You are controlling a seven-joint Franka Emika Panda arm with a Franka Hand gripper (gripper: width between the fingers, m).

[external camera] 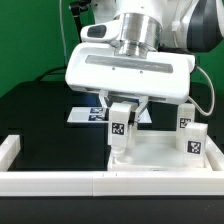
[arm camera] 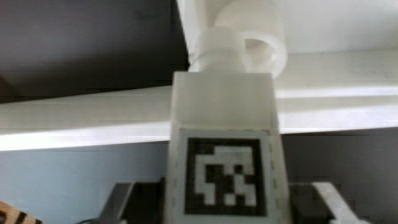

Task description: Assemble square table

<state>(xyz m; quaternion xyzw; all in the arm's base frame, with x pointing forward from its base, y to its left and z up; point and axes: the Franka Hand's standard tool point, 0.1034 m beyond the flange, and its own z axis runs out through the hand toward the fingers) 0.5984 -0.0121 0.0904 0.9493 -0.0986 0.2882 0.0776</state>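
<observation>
leg [arm camera: 226, 130]: smooth white plastic, matt printed tag | slab [external camera: 160, 150]: white plastic | table [external camera: 40, 110]: matt black

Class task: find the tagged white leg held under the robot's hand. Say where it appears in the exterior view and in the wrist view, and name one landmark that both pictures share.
Exterior view: the leg stands upright at centre, below the pincer, over the white tabletop slab.
Wrist view: the leg fills the middle, its tag facing the camera.
Shared landmark: the white front wall.
</observation>
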